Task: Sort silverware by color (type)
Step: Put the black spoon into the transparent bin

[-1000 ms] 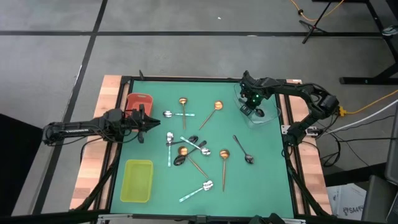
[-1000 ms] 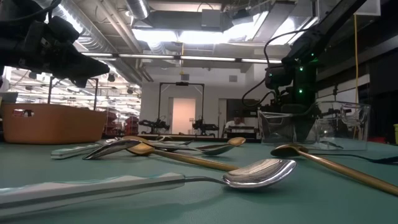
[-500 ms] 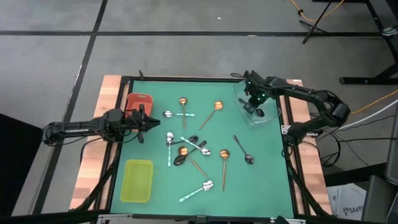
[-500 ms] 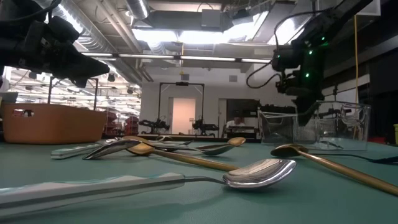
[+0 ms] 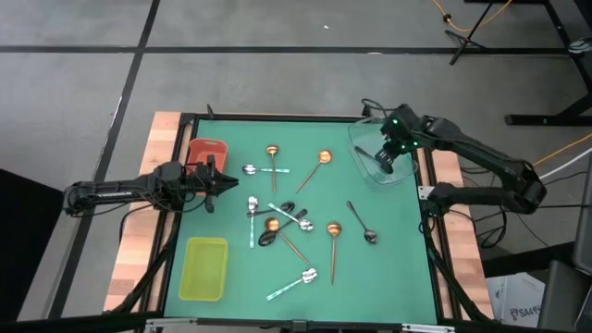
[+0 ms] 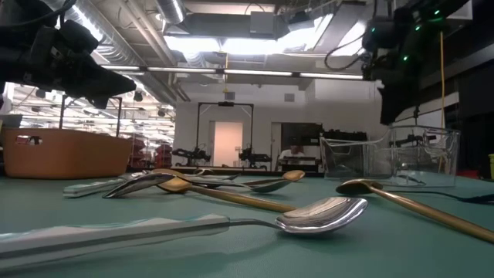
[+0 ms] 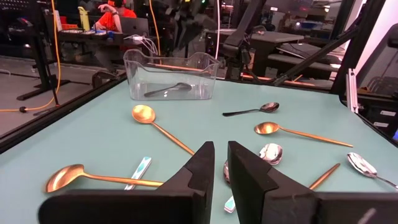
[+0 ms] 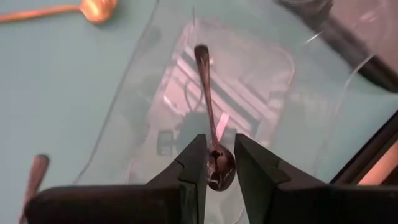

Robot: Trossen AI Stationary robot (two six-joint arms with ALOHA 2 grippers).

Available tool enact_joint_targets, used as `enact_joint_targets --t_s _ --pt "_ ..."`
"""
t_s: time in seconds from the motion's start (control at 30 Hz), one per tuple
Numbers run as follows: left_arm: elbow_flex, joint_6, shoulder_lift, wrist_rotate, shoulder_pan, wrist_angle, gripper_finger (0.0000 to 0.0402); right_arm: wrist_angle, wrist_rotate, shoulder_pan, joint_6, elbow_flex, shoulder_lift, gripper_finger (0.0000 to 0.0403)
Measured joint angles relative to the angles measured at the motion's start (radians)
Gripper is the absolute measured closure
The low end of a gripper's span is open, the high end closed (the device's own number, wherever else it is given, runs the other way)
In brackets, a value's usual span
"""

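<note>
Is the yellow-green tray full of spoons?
No, the yellow-green tray near the table's front left has nothing in it, while the spoons lie scattered on the green mat.
</note>
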Motion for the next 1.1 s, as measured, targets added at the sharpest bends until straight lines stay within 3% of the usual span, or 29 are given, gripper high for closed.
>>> enact_joint_targets --t_s 0.2,0.73,1.1 --pt "0.000 0.000 0.000 0.000 0.000 0.000 0.0363 0.001 -0.003 0.071 0.032 0.000 -0.098 0.0331" --pt "0.000 0.000 0.000 0.000 0.000 0.000 0.0363 0.102 0.096 0.595 0.308 0.001 -0.138 0.0331" --pt "0.000 0.000 0.000 0.000 0.000 0.000 0.0363 0.108 0.160 0.830 0.474 0.001 -0.138 0.0331"
